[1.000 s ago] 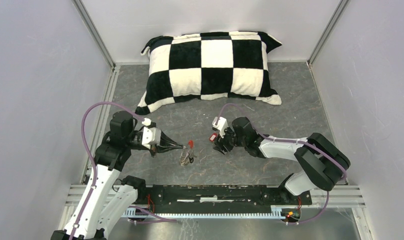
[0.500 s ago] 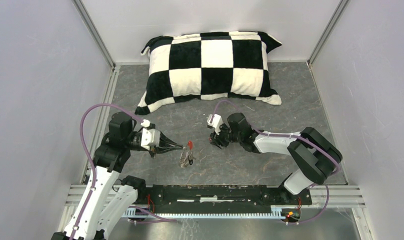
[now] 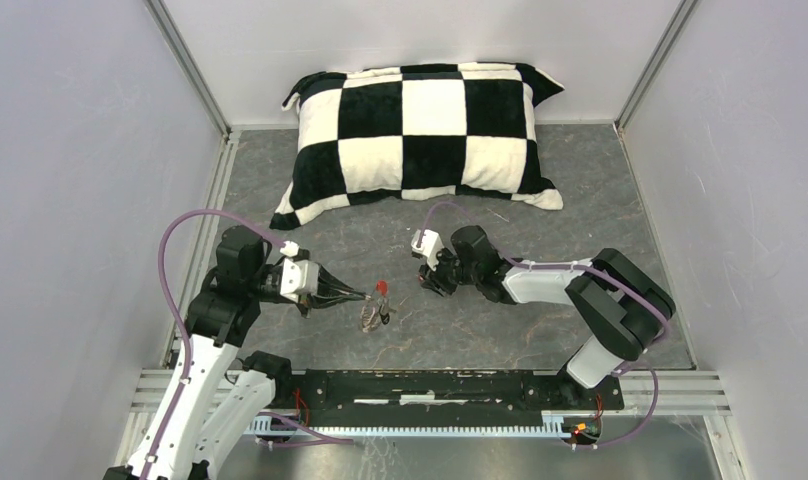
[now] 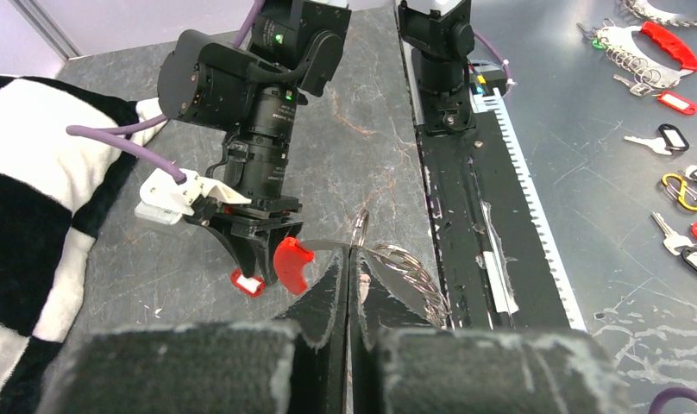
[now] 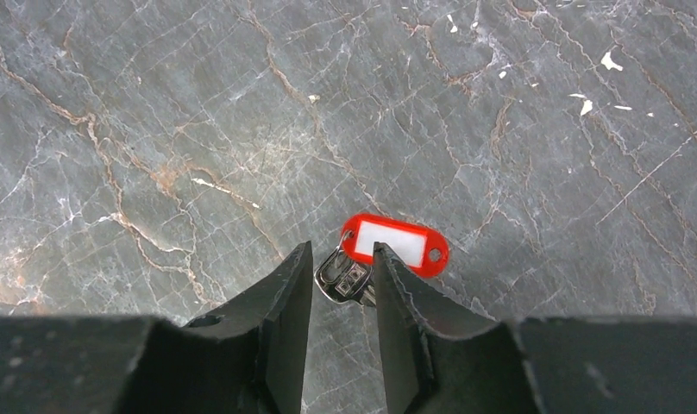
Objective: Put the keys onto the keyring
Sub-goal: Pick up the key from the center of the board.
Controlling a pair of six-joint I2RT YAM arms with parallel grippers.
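Note:
My left gripper (image 4: pixel 349 257) is shut on the keyring (image 4: pixel 407 274), a thin silvery wire coil with a short red section (image 4: pixel 290 262), and holds it well above the table. From above, the left gripper (image 3: pixel 365 296) sits left of centre, with the keyring (image 3: pixel 372 318) hanging from its tip. A small silver key (image 5: pixel 343 276) with a red tag (image 5: pixel 395 242) lies flat on the table. My right gripper (image 5: pixel 343 248) points down over it, fingers partly apart on either side of the key's head. The right gripper (image 3: pixel 427 282) stands a short way right of the keyring.
A black-and-white checked pillow (image 3: pixel 425 130) lies at the back of the grey marbled table (image 3: pixel 540 330). A black rail (image 3: pixel 450 388) runs along the near edge. Beyond it, on a metal surface, lie several loose keys and tags (image 4: pixel 673 138).
My right gripper has shifted a little left and away, and its jaws have narrowed around the tagged key. The left gripper and keyring have stayed in place.

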